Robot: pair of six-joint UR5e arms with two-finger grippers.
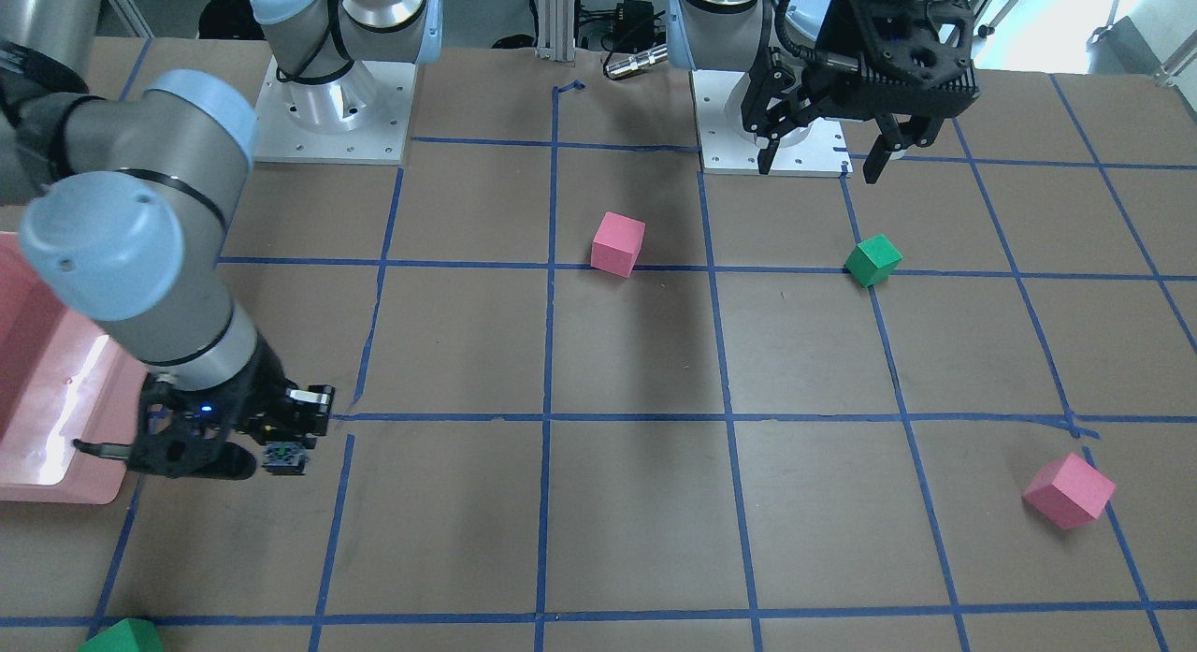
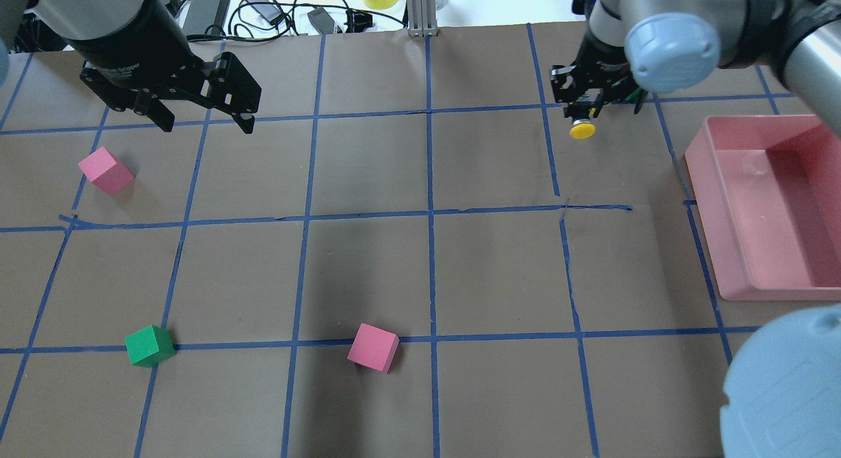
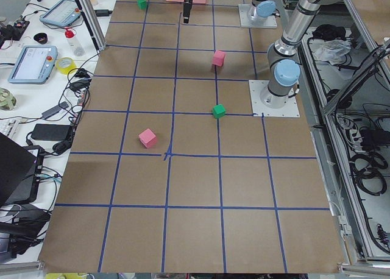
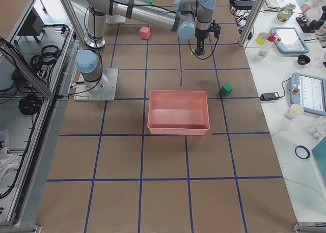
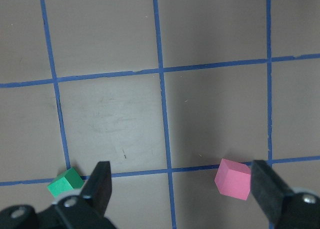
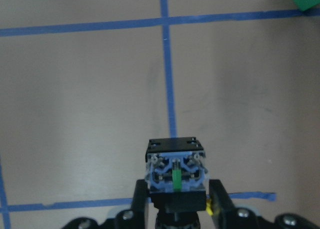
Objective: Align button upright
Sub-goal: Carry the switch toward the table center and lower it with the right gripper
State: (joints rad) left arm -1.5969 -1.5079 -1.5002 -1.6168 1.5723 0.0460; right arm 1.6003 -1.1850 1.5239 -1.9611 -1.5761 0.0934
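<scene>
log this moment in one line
right tool: shut on button | left tool: open, empty | upright: cannot tell

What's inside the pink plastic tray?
Nothing visible: the pink plastic tray shows a bare floor in the exterior right view. From the front, the right arm covers part of it.

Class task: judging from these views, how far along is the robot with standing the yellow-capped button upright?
Done: the right gripper has its fingers shut on the small yellow-capped, black-bodied push-button. In hand: it seems held sideways, with the cap towards the robot and the terminal block facing away. Left: turning it upright, setting it on the brown table and releasing. The left gripper hangs open, idle.
</scene>
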